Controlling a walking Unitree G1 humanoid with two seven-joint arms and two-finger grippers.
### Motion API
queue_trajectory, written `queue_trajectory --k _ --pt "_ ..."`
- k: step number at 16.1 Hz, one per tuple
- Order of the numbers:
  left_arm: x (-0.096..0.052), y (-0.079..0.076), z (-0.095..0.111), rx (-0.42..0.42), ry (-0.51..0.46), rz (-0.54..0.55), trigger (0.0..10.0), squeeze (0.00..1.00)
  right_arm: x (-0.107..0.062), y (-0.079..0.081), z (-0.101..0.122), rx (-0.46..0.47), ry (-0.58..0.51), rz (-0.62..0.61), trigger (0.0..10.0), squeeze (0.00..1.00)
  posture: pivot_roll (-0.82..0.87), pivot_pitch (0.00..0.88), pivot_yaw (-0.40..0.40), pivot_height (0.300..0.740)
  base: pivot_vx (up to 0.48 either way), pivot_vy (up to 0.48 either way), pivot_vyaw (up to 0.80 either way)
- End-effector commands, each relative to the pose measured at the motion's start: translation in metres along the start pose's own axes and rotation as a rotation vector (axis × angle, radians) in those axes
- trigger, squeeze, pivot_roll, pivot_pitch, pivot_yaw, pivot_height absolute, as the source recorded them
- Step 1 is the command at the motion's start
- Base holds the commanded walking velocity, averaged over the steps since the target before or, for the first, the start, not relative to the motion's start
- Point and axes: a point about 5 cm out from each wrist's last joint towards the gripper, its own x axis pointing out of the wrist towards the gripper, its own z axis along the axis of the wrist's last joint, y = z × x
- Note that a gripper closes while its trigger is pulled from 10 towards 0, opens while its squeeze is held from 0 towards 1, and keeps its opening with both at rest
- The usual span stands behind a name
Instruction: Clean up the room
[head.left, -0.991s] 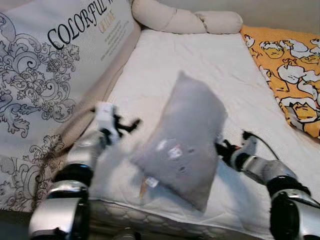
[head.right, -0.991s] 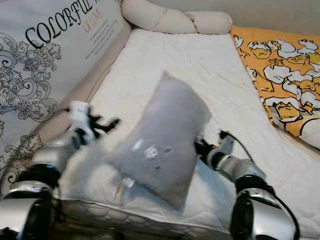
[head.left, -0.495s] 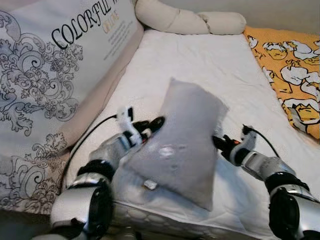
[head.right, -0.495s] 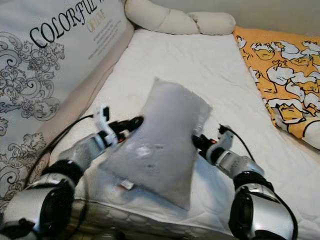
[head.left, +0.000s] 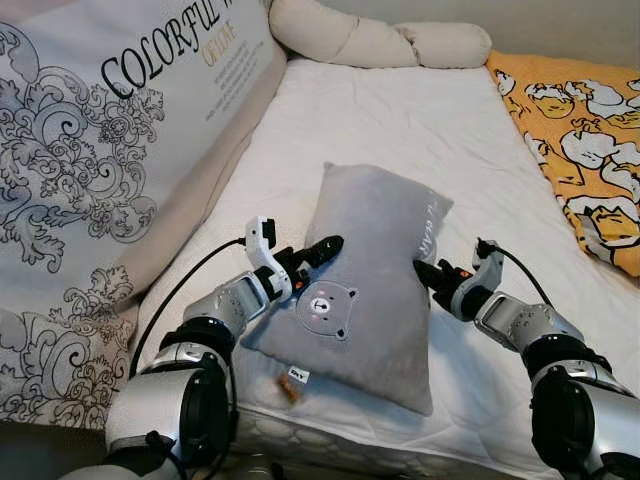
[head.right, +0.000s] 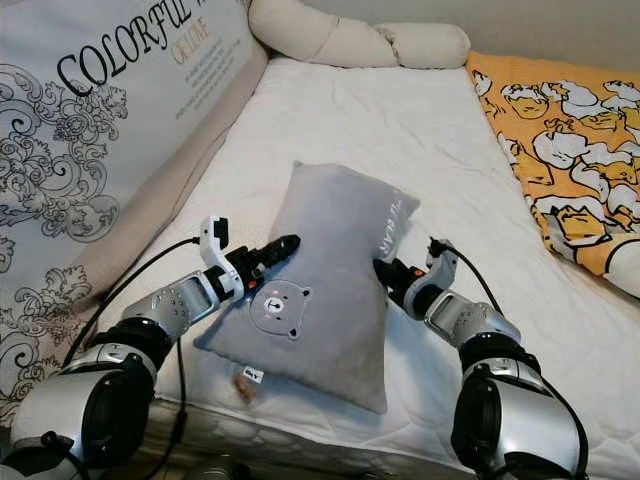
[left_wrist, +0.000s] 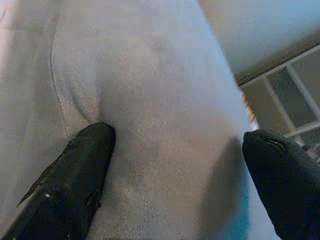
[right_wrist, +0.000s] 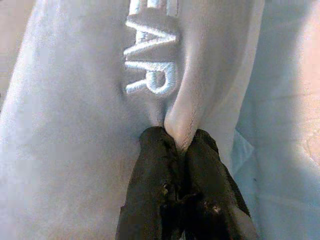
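I had the grey pillow (head.left: 372, 275) held up at a tilt over the white mattress (head.left: 400, 120), near its front edge. My right gripper (right_wrist: 181, 150) was clamped on a fold of the pillow's right seam, beside the embroidered lettering (right_wrist: 149, 60). My left gripper (head.left: 318, 247) stood spread wide against the pillow's left edge, its fingers (left_wrist: 82, 165) pressing the fabric without pinching it. To do this well, I judged I should close the left on a proper fold first, so both sides lifted evenly. The pillow looked soft and plush, with a bear face (head.left: 322, 307) stitched toward its near end.
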Motion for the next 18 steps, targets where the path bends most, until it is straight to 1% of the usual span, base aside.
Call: queue_trajectory --k 1,2,3,4,5,6,8,10,12,13,14,15,17,18 --pt "0.002 -0.001 -0.016 0.035 0.114 -0.010 10.0 1.00 0.004 0.012 0.008 -0.026 -0.015 0.056 0.0 0.00 -0.04 0.000 0.021 0.740 0.000 0.000 0.00" --pt "0.004 -0.006 -0.022 0.043 0.164 -0.061 10.0 1.00 0.005 0.015 0.008 -0.032 -0.009 0.079 0.0 0.00 -0.04 0.000 0.022 0.740 0.000 0.000 0.00" --pt "0.006 -0.016 -0.028 0.036 0.223 -0.179 10.0 1.00 0.006 0.020 0.007 -0.060 0.007 0.119 0.0 0.00 -0.05 0.000 0.025 0.740 0.000 0.000 0.00" --pt "0.007 -0.019 -0.029 0.039 0.239 -0.215 4.4 0.86 0.007 0.022 0.007 -0.075 0.016 0.134 0.0 0.00 -0.05 0.000 0.026 0.740 0.000 0.000 0.00" --pt "0.008 -0.020 -0.030 0.059 0.254 -0.213 2.0 0.12 0.009 0.026 0.006 -0.092 0.026 0.154 0.0 0.00 -0.05 0.000 0.025 0.740 0.000 0.000 0.00" --pt "0.009 -0.021 -0.030 0.066 0.252 -0.213 0.0 0.00 0.010 0.031 0.006 -0.108 0.037 0.179 0.0 0.00 -0.05 0.000 0.024 0.740 0.000 0.000 0.00" --pt "0.010 -0.022 -0.024 0.054 0.218 -0.223 0.0 0.00 0.013 0.036 0.004 -0.124 0.048 0.202 0.0 0.00 -0.05 0.000 0.025 0.740 0.000 0.000 0.00" --pt "0.010 -0.027 -0.015 0.057 0.180 -0.265 0.0 0.00 0.016 0.040 0.001 -0.122 0.047 0.222 0.0 0.00 -0.04 0.000 0.025 0.740 0.000 0.000 0.00" --pt "0.011 -0.029 -0.010 0.061 0.160 -0.268 0.0 0.00 0.017 0.043 0.001 -0.121 0.043 0.228 0.0 0.00 -0.04 0.000 0.024 0.740 0.000 0.000 0.00" --pt "0.013 -0.031 -0.001 0.093 0.118 -0.244 0.0 0.00 0.018 0.049 0.001 -0.122 0.031 0.248 0.0 0.00 -0.03 0.000 0.023 0.740 0.000 0.000 0.00" --pt "0.014 -0.032 0.003 0.104 0.099 -0.234 0.0 0.00 0.019 0.051 0.002 -0.122 0.027 0.255 0.0 0.00 -0.03 0.000 0.023 0.740 0.000 0.000 0.00" --pt "0.015 -0.038 0.014 0.128 0.062 -0.258 0.0 0.00 0.020 0.059 0.005 -0.118 0.005 0.289 0.0 0.00 -0.03 0.000 0.027 0.740 0.000 0.000 0.00" --pt "0.015 -0.046 0.023 0.164 0.047 -0.304 0.0 0.00 0.020 0.067 0.008 -0.119 -0.014 0.318 0.0 0.00 -0.03 0.000 0.032 0.740 0.000 0.000 0.00" --pt "0.015 -0.057 0.031 0.219 0.035 -0.354 0.0 0.00 0.021 0.075 0.009 -0.154 -0.019 0.321 0.0 0.00 -0.03 0.000 0.035 0.740 0.000 0.000 0.00"
